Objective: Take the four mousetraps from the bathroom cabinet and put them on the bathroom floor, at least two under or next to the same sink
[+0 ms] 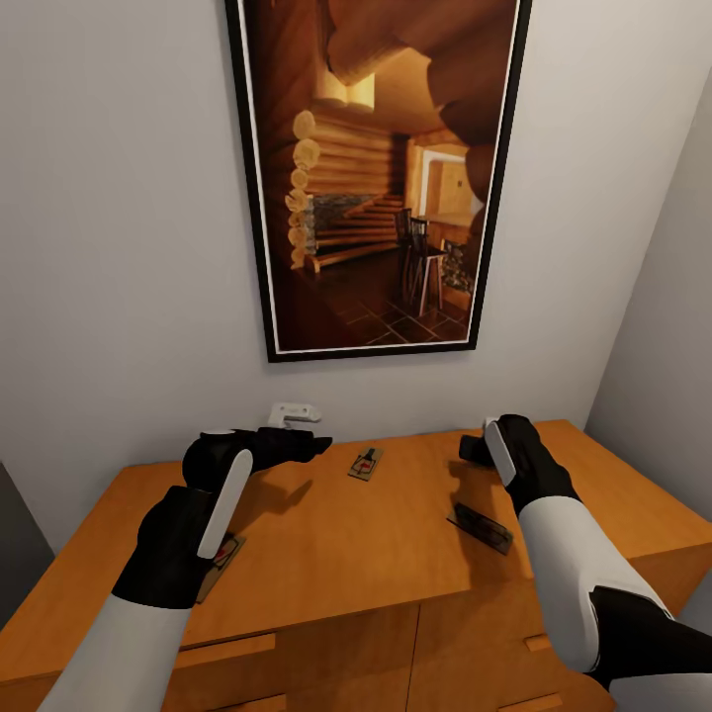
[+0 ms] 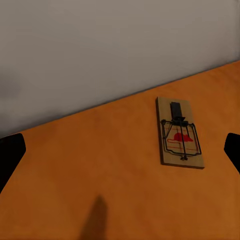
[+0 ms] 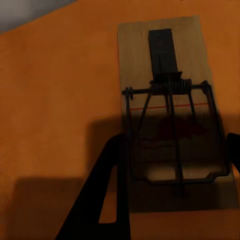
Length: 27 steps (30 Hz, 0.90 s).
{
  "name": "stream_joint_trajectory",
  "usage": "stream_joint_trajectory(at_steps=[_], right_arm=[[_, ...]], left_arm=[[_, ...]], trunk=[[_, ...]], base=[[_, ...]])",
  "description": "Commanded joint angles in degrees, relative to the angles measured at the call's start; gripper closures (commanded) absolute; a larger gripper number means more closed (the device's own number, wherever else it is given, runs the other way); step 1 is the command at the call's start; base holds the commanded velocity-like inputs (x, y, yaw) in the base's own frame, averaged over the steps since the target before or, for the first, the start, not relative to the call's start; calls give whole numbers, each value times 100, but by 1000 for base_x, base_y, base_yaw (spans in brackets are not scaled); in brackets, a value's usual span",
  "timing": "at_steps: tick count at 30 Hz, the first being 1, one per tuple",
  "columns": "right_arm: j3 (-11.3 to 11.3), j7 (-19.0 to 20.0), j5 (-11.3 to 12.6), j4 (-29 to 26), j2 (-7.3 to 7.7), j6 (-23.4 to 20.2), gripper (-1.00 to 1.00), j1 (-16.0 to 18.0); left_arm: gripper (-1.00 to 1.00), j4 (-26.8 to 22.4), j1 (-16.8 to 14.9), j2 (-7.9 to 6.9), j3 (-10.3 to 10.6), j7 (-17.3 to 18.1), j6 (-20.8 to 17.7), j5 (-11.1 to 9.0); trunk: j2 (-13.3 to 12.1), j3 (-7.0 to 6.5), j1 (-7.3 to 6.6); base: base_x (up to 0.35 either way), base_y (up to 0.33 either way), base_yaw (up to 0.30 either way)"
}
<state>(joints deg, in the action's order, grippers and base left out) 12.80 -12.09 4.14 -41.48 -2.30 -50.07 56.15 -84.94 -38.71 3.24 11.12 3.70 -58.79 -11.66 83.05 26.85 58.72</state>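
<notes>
The orange-brown cabinet (image 1: 326, 554) stands against the wall, with three mousetraps showing on its top. One mousetrap (image 1: 365, 464) (image 2: 181, 132) lies near the back, just ahead of my left gripper (image 1: 309, 447) (image 2: 120, 155), which hovers open with its fingertips (image 2: 10, 155) wide apart. Another mousetrap (image 1: 222, 560) lies half hidden under my left forearm. A third mousetrap (image 1: 482, 527) lies in my right arm's shadow. My right gripper (image 1: 473, 448) (image 3: 170, 175) hangs open, close above a mousetrap (image 3: 172, 110), with its fingers (image 3: 107, 200) at either side of it.
A large framed picture (image 1: 381, 168) hangs on the grey wall above the cabinet. A small white fitting (image 1: 294, 412) sticks out of my left gripper. Drawer fronts with bar handles (image 1: 222, 651) face me. A side wall closes in at the right.
</notes>
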Motion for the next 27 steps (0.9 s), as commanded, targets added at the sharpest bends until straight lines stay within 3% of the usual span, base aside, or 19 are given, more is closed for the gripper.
stream_joint_trajectory(at_steps=[1, 19, 23, 27], right_arm=[[20, -56, -19, 326, -2, -28, 100, 1], [21, -38, -58, 284, 33, -100, 100, 1], [21, -25, -69, 47, 65, -286, 100, 1], [22, -22, -66, -540, 77, -730, 100, 1]], left_arm=[[-100, -5, -5, 1, -5, 26, -26, 15], [-100, -5, -5, 1, -5, 26, -27, 15], [-100, -5, -5, 3, -5, 26, -20, 15], [-100, -5, -5, 32, -5, 26, -24, 15]], trunk=[[3, 8, 1], [3, 8, 1], [3, 8, 1], [3, 8, 1]], base=[[0, 0, 0], [0, 0, 0], [0, 0, 0], [0, 0, 0]])
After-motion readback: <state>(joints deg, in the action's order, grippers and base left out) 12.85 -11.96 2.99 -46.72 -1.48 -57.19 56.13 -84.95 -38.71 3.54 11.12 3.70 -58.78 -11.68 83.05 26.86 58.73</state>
